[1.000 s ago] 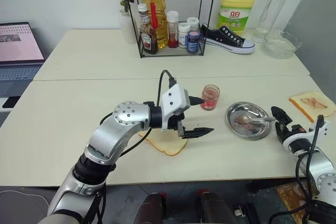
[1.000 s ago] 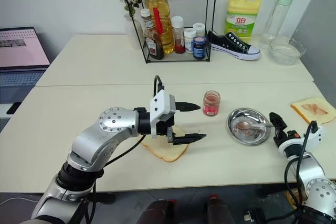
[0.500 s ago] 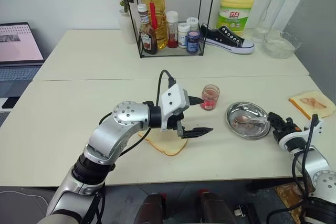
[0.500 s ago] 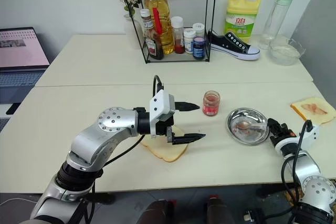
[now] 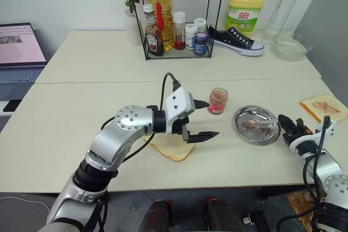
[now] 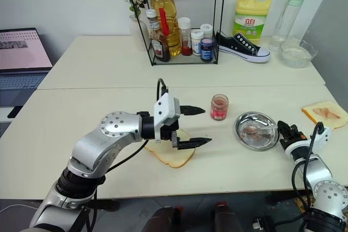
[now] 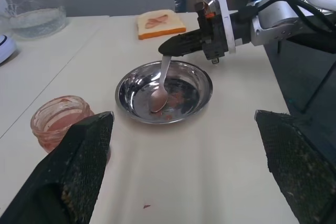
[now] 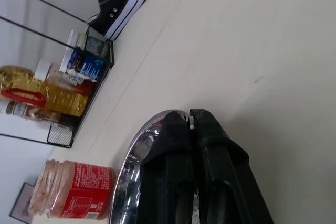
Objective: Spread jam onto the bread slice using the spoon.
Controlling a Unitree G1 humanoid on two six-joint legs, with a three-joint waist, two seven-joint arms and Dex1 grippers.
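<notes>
Right hand (image 7: 167,49): clamped on small silver metal spoon (image 7: 159,92) handle, bowl in round steel dish (image 7: 199,88).
Left hand (image 5: 203,119): released, above pale bread slice (image 5: 173,150).

The left arm (image 5: 117,139) is built of rounded silver-grey shells with a ring of small screws on its elbow disc. A white box-shaped wrist housing (image 5: 179,110) is mounted ahead of it, and a black cable is looped over it. The black fingers (image 7: 79,169) are faced with rough, gritty pads. The right arm (image 5: 326,169) is silver with black cables.
</notes>
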